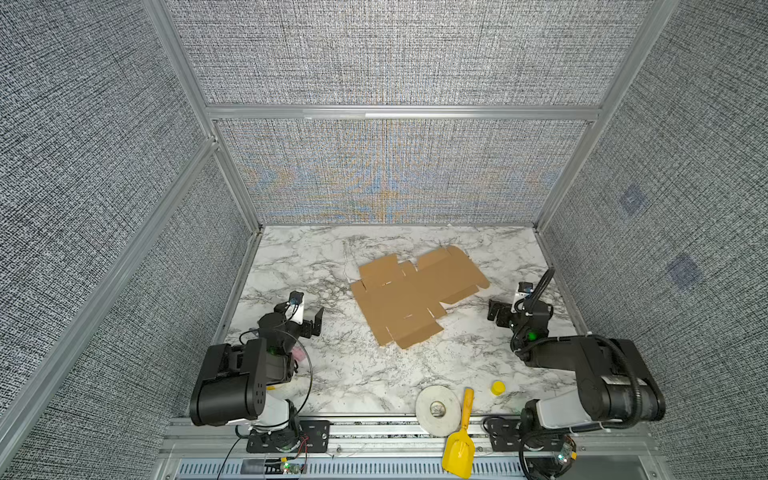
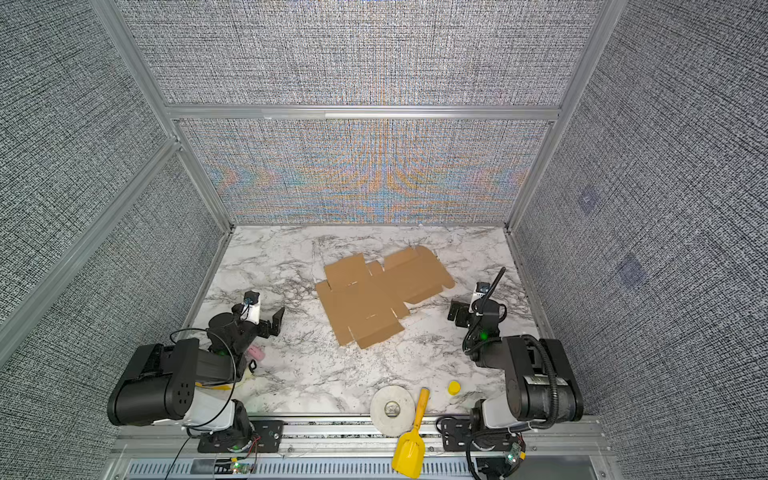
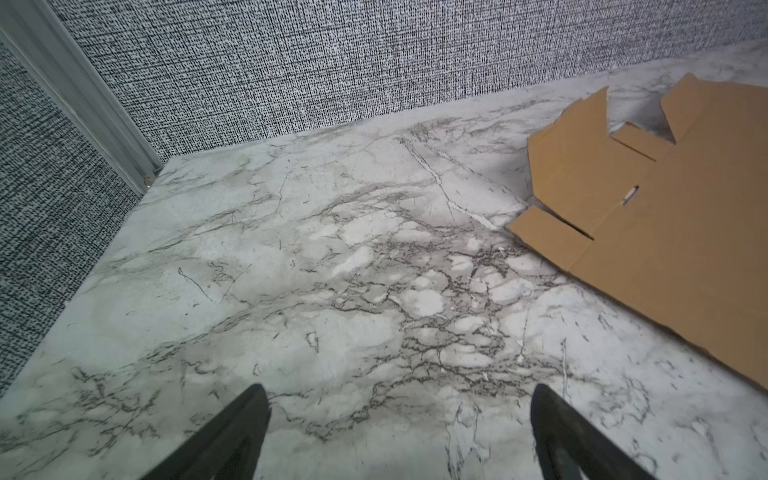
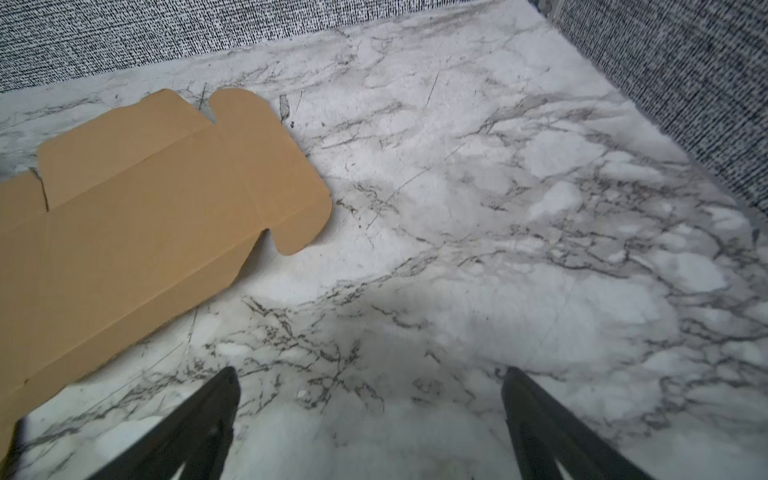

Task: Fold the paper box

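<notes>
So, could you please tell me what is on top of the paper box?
Nothing: the paper box lies unfolded and bare on the marble table. What lies beneath the sheet is covered.

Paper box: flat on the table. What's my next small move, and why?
Probably ease the right tool toward the nearest rounded flap of the paper box: the sheet lies wholly unfolded, and that tool stands open, empty and apart from it.

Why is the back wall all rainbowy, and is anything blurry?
In both top views the grey woven back wall shows rainbow ripples, a camera pattern trick; in the left wrist view the black fingertips look soft; in the right wrist view a grey shadow darkens the white marble table beside the flat brown cardboard box.
</notes>
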You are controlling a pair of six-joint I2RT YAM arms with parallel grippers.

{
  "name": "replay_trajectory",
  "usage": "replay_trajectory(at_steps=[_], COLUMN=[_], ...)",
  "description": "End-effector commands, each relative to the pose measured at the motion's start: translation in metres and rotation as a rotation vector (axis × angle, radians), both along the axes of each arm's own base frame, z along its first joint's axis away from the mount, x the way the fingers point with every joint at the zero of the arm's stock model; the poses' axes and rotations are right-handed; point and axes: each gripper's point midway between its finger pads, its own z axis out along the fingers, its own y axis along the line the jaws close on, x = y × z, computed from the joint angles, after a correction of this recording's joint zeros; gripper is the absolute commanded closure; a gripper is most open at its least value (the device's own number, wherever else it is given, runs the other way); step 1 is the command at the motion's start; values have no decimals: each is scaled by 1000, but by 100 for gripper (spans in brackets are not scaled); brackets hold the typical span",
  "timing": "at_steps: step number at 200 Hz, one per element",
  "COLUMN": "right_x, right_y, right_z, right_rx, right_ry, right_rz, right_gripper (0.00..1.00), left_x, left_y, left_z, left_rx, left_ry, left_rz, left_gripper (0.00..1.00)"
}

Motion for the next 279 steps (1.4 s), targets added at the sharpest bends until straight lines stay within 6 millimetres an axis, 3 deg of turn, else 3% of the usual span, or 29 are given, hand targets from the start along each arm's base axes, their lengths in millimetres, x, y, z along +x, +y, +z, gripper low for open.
replay_trajectory(at_steps=[1,186,221,252,279], right_x=[23,22,15,18,15], right_y=[-11,-11,-8,-4,10], right_z=[39,39,66,101,124], right_rx=[-117,-116,-128,26,194], right_ry=[-183,-185,-195,-85,-11], right_rz=[-27,-27,-32,-71,-83], right_gripper=[1,1,1,1,1], left_x=[15,15,13,12,40], left_y=[-1,-2,-5,-11,-7], left_z=[55,55,60,67,92], left_rx=[-98,-102,-90,-93,-131], left_ry=[-225,-228,-234,-230,-133], left_rz=[8,8,-14,-54,-38], left_gripper=[1,1,1,1,1])
